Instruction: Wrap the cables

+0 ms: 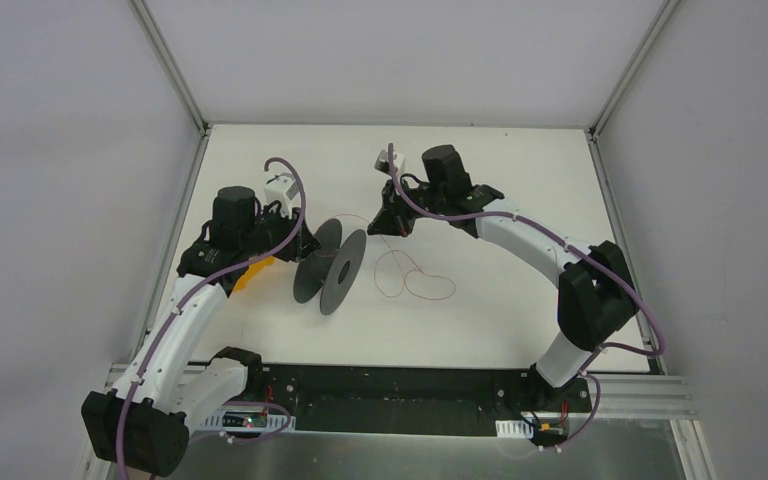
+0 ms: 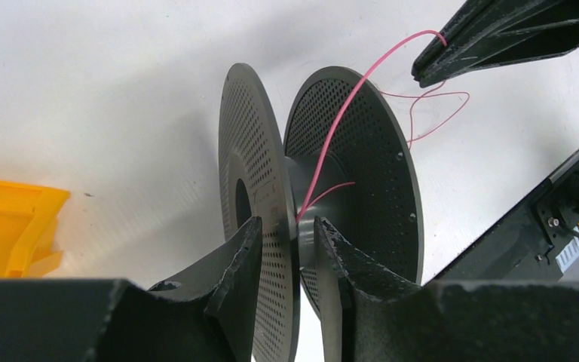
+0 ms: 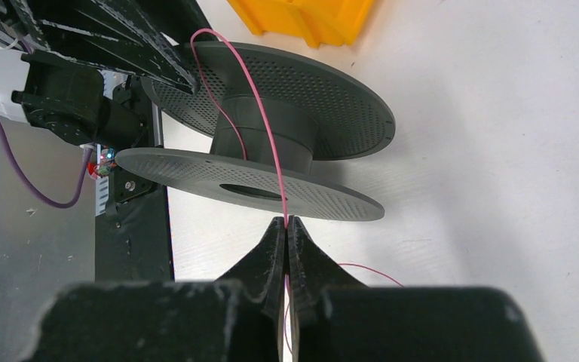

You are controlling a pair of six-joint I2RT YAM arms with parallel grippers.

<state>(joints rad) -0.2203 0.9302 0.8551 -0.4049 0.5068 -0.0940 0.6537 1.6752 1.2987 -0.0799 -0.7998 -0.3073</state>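
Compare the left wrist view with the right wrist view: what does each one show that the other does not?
Only the left wrist view: the left gripper from close by, its jaws apart with one flange of the spool between them. Only the right wrist view: the right gripper from close by, shut on the wire, and a purple cable at the left. Both views: the spool, the wire running to its hub, and the yellow bin.

Bright, even light from above washes the bench [image 1: 520, 330] almost white; the spool [image 1: 345, 272] casts only a soft shadow. In both wrist views the near jaws are dark and slightly blurred.
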